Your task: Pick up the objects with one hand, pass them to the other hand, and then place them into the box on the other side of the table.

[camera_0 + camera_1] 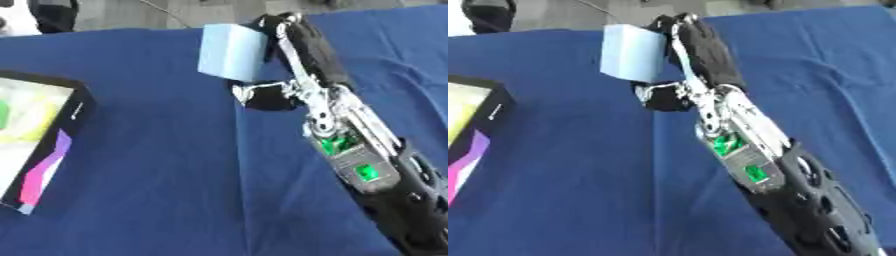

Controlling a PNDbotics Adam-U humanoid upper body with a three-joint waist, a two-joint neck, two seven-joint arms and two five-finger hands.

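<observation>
A pale blue block (232, 51) is held up above the blue table cloth (157, 165) at top centre. My right hand (297, 60) is shut on it, fingers along its right side and the thumb (262, 95) below it. The right arm reaches in from the lower right corner. A black box (52, 145) with a pink and purple side stands at the left edge, with green and yellow shapes inside. My left hand shows in neither view.
The table's far edge runs along the top, with grey floor behind it. A dark object (487, 12) stands beyond the far left corner.
</observation>
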